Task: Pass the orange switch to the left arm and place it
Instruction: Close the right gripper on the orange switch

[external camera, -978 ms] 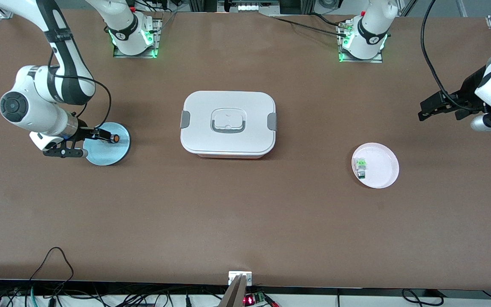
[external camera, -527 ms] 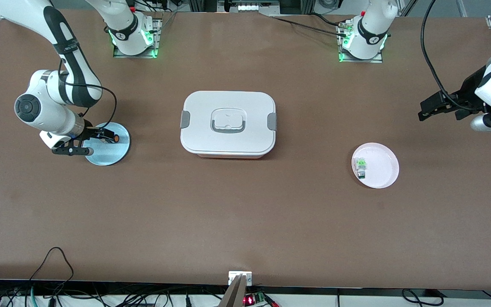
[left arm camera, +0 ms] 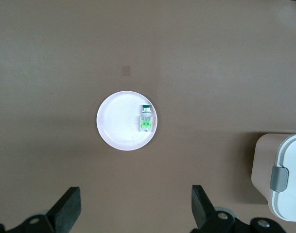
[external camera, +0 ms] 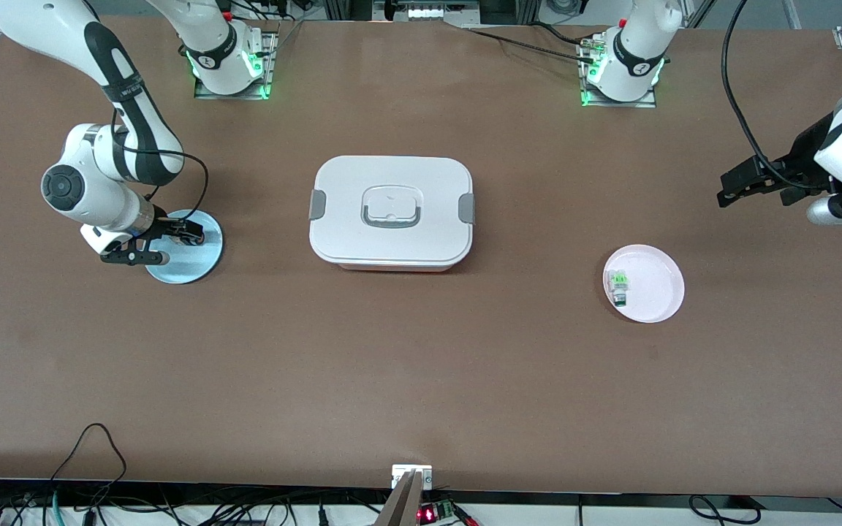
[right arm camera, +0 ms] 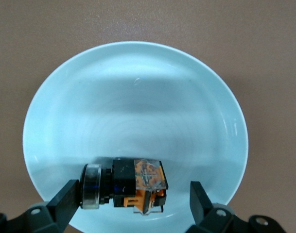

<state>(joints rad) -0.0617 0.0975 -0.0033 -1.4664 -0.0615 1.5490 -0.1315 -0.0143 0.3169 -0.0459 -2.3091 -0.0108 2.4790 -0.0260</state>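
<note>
The orange switch (right arm camera: 133, 187) lies on its side on a light blue plate (external camera: 186, 264) toward the right arm's end of the table. My right gripper (external camera: 188, 235) is down at the plate, open, with the switch between its fingers (right arm camera: 65, 200); one finger is at the switch's metal ring and the other stands apart from it. In the front view the fingers largely hide the switch. The white box (external camera: 392, 213) stands shut at mid-table. My left gripper (external camera: 729, 191) waits open and empty, high over the left arm's end of the table.
A pale pink plate (external camera: 658, 288) holding a green-and-white switch (external camera: 617, 285) lies toward the left arm's end; the left wrist view shows that plate (left arm camera: 116, 128), the switch (left arm camera: 147, 119) and a corner of the box (left arm camera: 288, 170). Cables hang along the table's near edge.
My right arm has swung toward the box and its gripper has come down around the orange switch on the blue plate. The left arm has not moved.
</note>
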